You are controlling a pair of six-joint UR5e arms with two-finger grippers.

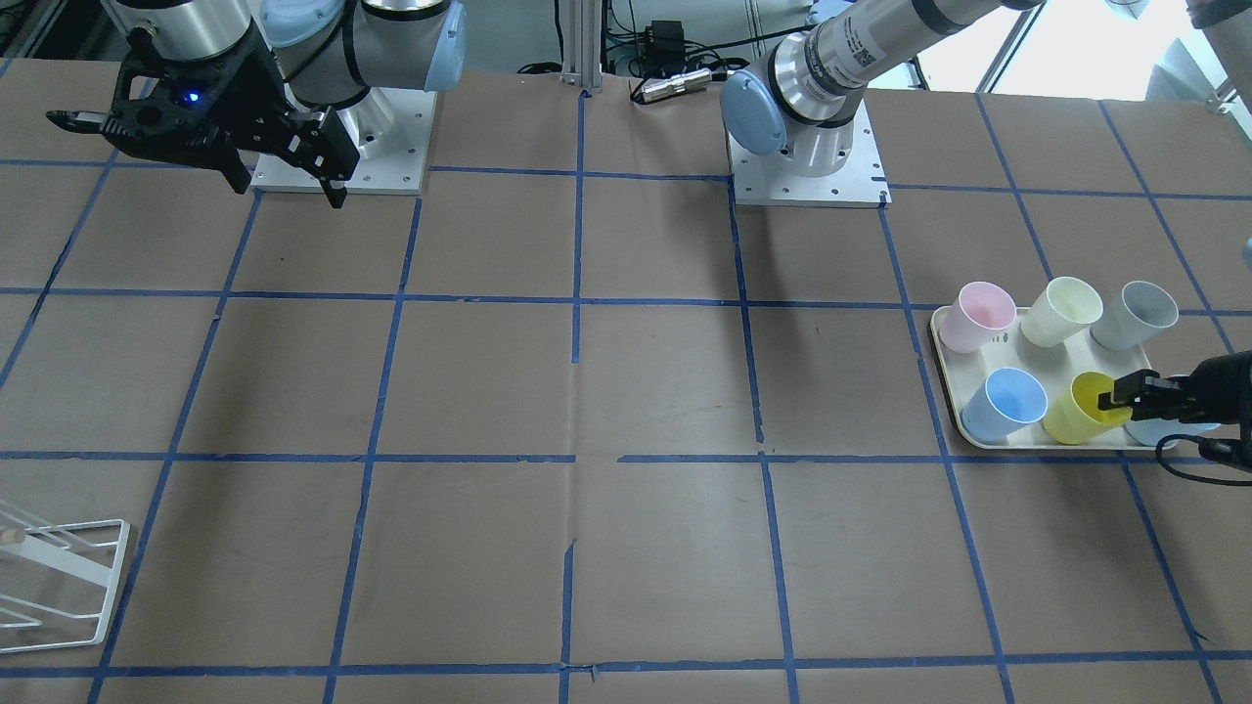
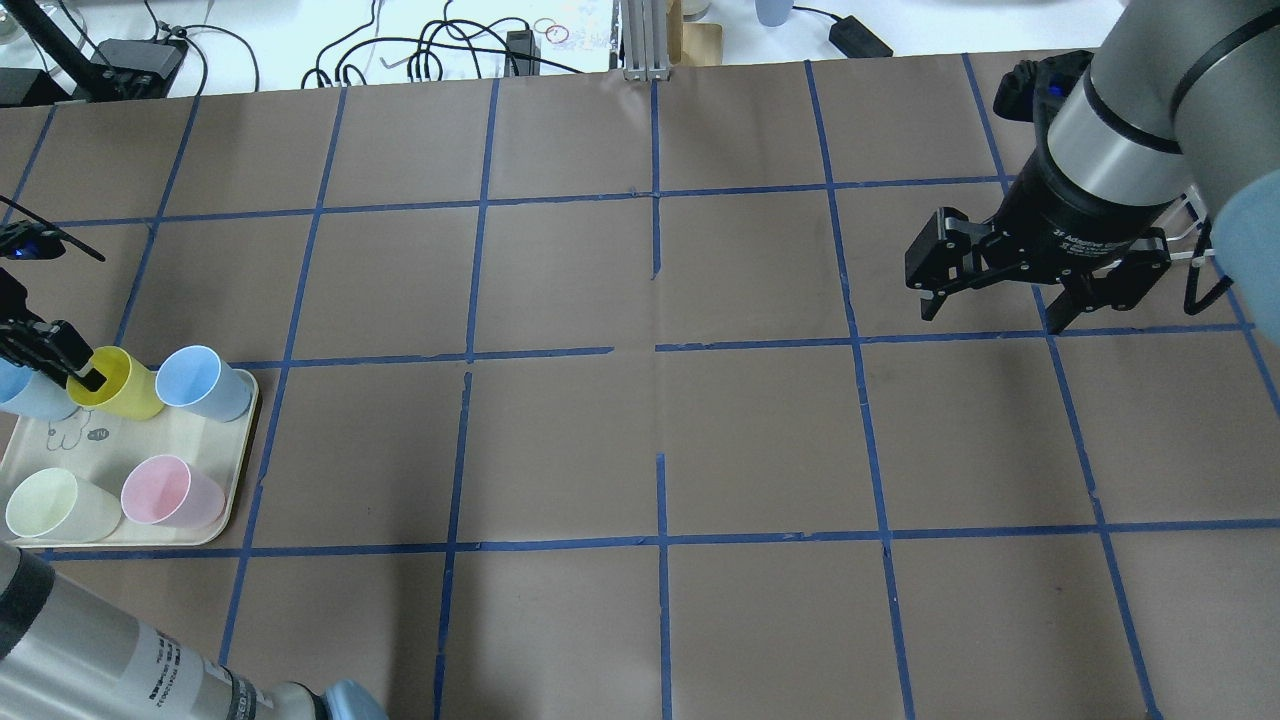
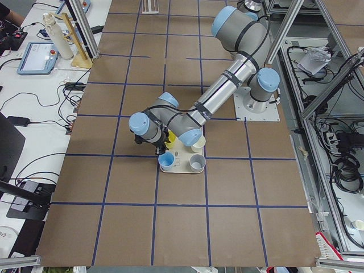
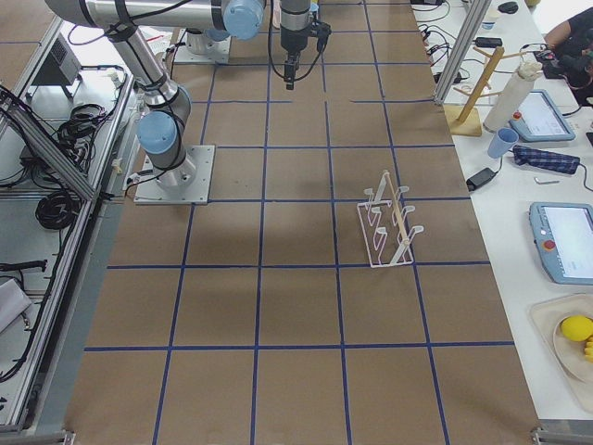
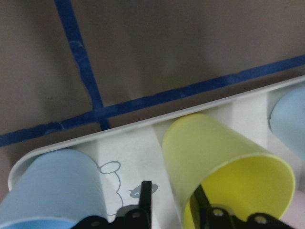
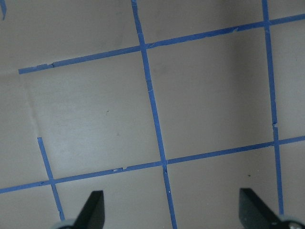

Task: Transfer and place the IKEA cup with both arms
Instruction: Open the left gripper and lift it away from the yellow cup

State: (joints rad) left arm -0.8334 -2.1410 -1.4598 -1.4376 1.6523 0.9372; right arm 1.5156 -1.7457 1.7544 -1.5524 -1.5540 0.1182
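Observation:
The bright yellow IKEA cup (image 1: 1076, 416) stands open end up on a cream tray (image 1: 944, 381), in its front row between two blue cups. It also shows in the overhead view (image 2: 130, 390) and the left wrist view (image 5: 228, 157). My left gripper (image 1: 1115, 399) straddles the cup's rim, one finger inside the cup and one outside. The jaws are partly closed, and a gap shows between the outer finger (image 5: 145, 191) and the cup wall. My right gripper (image 2: 990, 312) is open and empty, hanging above bare table far from the tray.
The tray also holds a pink cup (image 1: 978, 315), a pale cream cup (image 1: 1061, 311), a grey cup (image 1: 1135, 315) and a blue cup (image 1: 1003, 403). A white wire rack (image 1: 59, 577) stands at the table's edge on the right arm's side.

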